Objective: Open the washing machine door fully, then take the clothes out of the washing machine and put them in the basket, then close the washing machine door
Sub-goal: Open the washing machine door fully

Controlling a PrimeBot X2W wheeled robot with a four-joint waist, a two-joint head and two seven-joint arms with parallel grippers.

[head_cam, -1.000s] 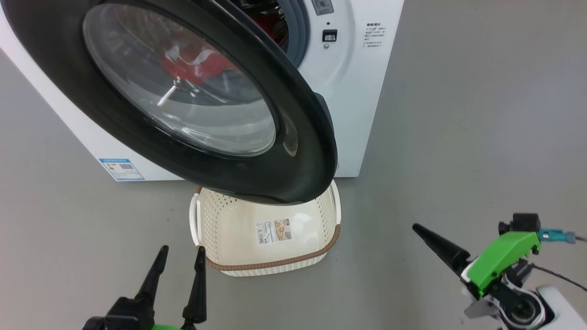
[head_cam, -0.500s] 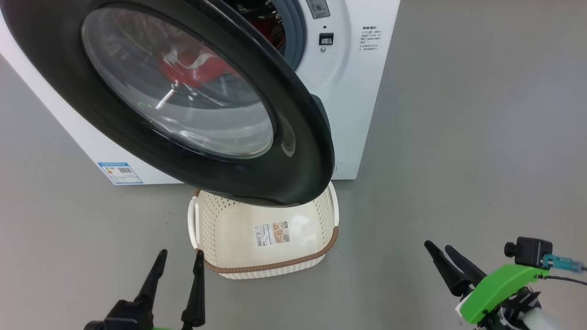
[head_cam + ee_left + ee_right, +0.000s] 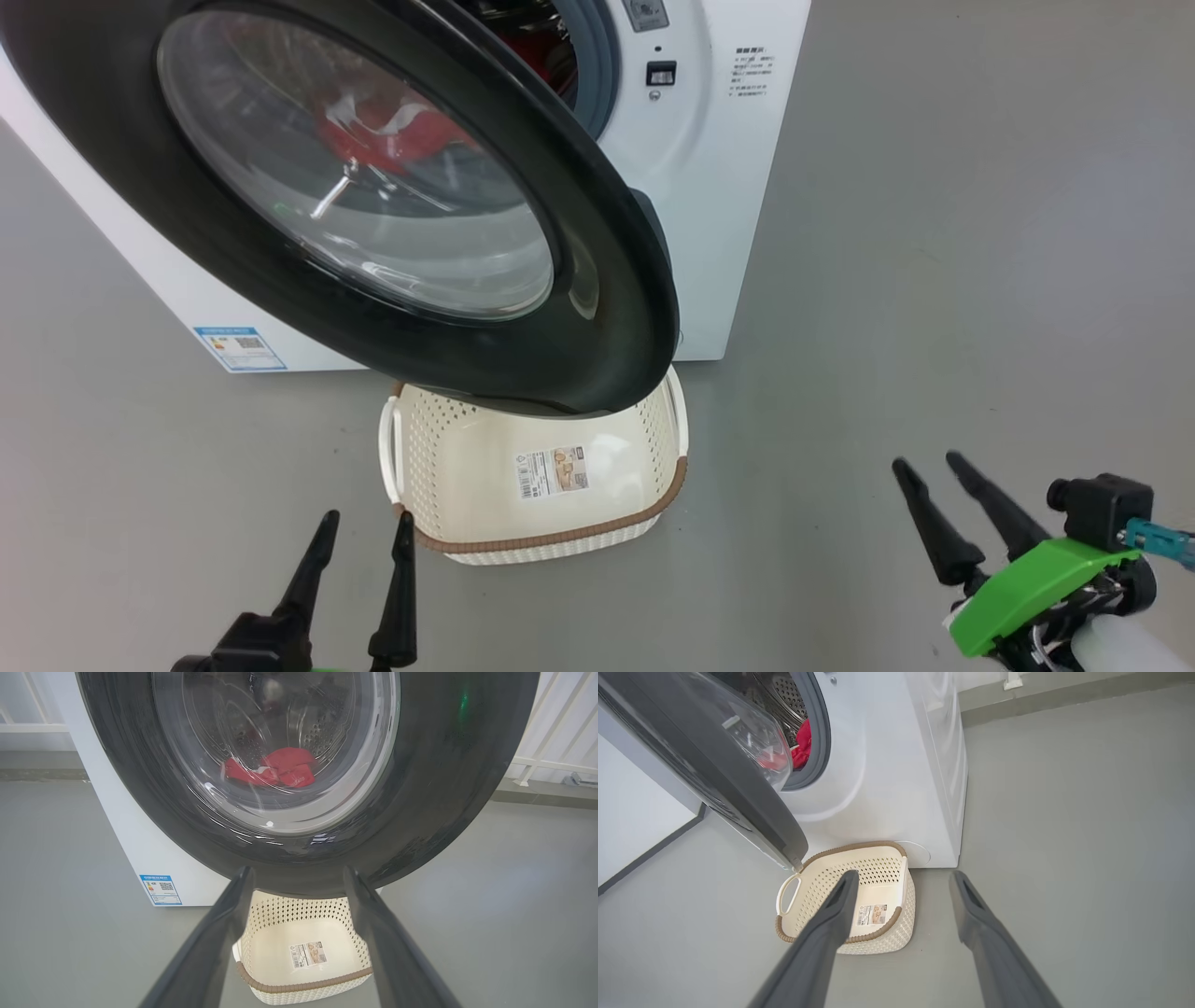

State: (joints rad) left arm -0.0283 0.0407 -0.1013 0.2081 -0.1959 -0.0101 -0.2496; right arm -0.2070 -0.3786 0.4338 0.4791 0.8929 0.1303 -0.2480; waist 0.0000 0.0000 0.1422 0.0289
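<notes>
1. blue label (image 3: 239, 347) – low left corner of the washing machine (image 3: 719, 215), a white box on the grey floor (image 3: 934, 233).
2. left gripper (image 3: 366, 518) – lower left of the head view; fingers spread wide, holding nothing, tips pointing up near the basket's near left corner, apart from it.
3. washing machine door (image 3: 611, 308) – black rim, clear bowl window; swung partly out from the front, its lower edge hanging over the basket's far end.
4. clothes (image 3: 392, 131) – red with white trim, lying in the drum; seen through the door glass and through the gap beside the grey ring.
5. basket (image 3: 425, 467) – cream, brown rim; on the floor just before the machine, sticker (image 3: 554, 471) showing on its bottom.
6. right gripper (image 3: 925, 461) – lower right, well apart from the basket; fingers parted wide, holding nothing.
</notes>
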